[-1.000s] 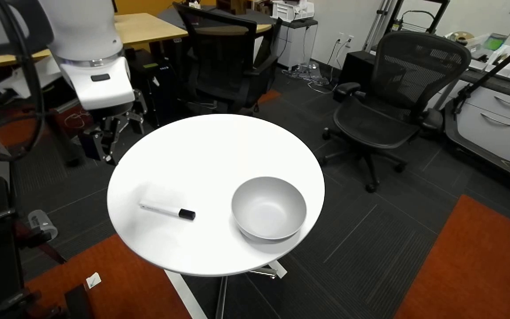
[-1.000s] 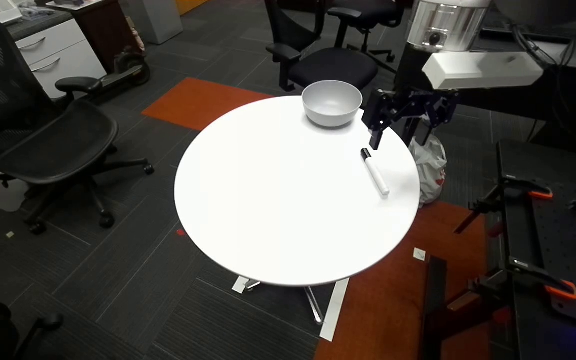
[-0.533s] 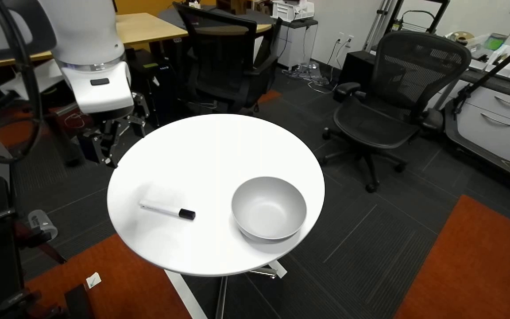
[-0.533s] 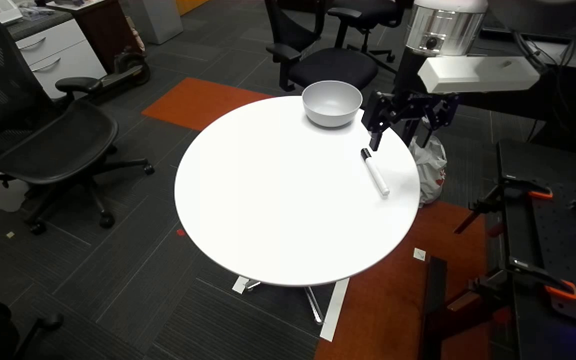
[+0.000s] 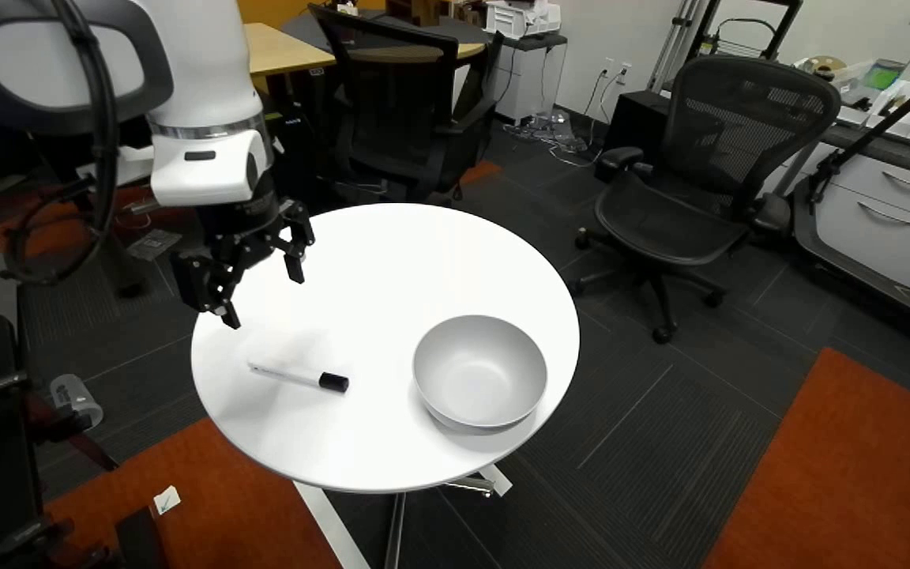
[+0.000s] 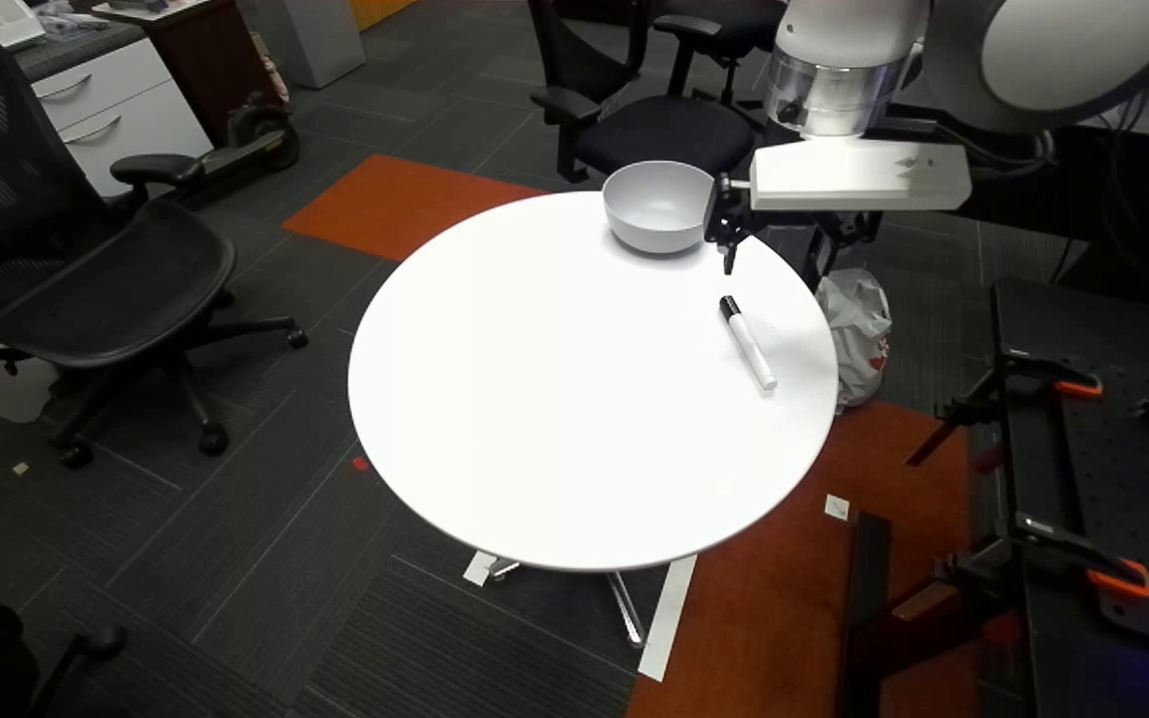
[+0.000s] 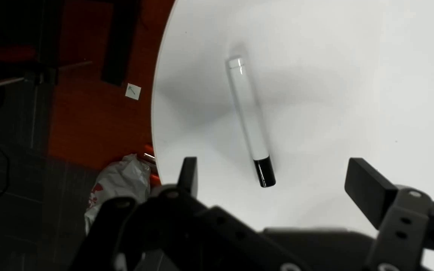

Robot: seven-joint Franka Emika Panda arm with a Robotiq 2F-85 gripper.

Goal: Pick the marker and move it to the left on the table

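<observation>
White robot arm (image 5: pixel 204 69) shifted tableward. In exterior view, black two-fingered gripper (image 5: pixel 265 300), earlier at edge of round white-topped table (image 5: pixel 423 253), now shows both fingertips over it. In exterior view, finger now hides sliver of round grey bowl (image 6: pixel 656 206).

The Panda arm (image 5: pixel 206 59) is white, its joint cap (image 5: pixel 52 63) a pale grey oval ringed in dark grey. A thick black cable (image 5: pixel 103 103) loops alongside. Below a silvery collar (image 6: pixel 834 92), the white wrist housing (image 5: pixel 206 178) carries a dark, rounded slot (image 5: pixel 201 156). The angular black fingers (image 7: pixel 411 207) show pale screw heads (image 7: pixel 414 194), small dark holes (image 7: pixel 405 221) and block-shaped pads (image 7: pixel 367 190).
</observation>
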